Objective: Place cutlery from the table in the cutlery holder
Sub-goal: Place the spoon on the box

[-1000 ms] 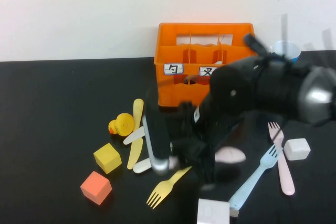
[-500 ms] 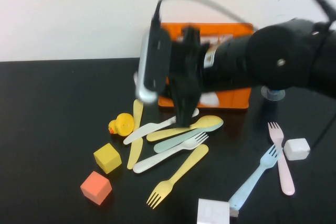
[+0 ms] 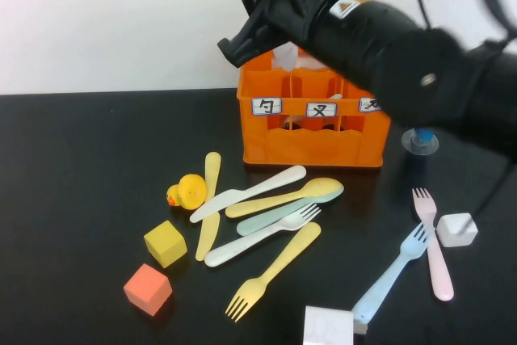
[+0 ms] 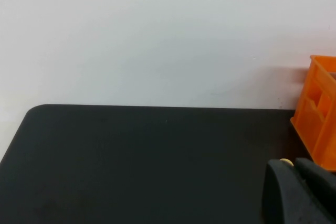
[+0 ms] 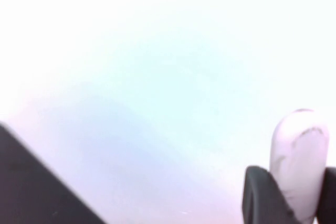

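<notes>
My right gripper is high above the left compartment of the orange cutlery holder. It is shut on a pale pink spoon, whose handle end sticks out between the fingers in the right wrist view. On the black table lie a white knife, yellow spoon, pale green piece, white fork, yellow fork, yellow knife, blue fork and pink fork. My left gripper is out of the high view, well above the table left of the holder, fingers together.
A yellow duck, a yellow cube and an orange cube sit left of the cutlery pile. White cubes lie at the right and front. A blue cup's base shows right of the holder.
My right arm has lifted from the cutlery pile with the pale pink spoon and swung up and back over the holder. The pile is uncovered again.
</notes>
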### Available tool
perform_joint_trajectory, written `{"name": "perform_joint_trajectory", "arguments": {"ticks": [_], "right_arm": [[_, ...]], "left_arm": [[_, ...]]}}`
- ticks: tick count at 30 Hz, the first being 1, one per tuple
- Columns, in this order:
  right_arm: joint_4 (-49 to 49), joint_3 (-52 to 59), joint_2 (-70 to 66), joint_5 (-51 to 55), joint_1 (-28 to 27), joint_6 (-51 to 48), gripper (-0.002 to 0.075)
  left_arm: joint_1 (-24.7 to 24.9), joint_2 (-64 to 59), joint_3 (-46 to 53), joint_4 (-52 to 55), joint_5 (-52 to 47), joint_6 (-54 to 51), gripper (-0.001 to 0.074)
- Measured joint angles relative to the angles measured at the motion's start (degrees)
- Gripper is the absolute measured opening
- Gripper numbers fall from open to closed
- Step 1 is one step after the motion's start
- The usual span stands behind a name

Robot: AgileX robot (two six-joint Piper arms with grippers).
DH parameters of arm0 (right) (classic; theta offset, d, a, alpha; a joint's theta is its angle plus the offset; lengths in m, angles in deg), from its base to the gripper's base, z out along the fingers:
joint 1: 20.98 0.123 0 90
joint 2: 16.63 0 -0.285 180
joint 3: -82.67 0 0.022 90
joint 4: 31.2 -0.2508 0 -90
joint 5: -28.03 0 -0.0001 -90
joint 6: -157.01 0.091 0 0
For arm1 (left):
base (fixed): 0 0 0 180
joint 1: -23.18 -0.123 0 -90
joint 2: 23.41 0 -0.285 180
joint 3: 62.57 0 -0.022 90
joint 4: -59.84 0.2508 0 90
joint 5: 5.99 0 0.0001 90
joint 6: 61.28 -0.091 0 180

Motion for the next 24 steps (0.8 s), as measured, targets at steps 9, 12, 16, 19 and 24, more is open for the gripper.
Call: {"name": "perform_joint_trajectory", "arguments": {"ticks": [9,12,16,19,24], "right_arm": [[-0.8,0.1,-8.3,-16.9,0.0,10.7,0.0199],[2.4,0.1,-10.1,-19.9,-0.1,15.2,0.0199],[6.7,0.1,-11.9,-21.0,-0.1,17.6,0.0199],[7.6,0.1,-13.3,-21.1,-0.1,18.1,0.0198],[8.8,0.1,-15.1,-21.2,-0.1,19.3,0.0198]], "left_arm": [[0.0,0.0,0.0,0.0,0.2,0.0,-0.0001],[0.0,0.0,0.0,0.0,0.2,0.0,-0.0001],[0.0,0.0,0.0,0.0,0.2,0.0,-0.0001],[0.0,0.0,0.0,0.0,0.2,0.0,-0.0001],[0.0,0.0,0.0,0.0,0.2,0.2,-0.0001]]}}
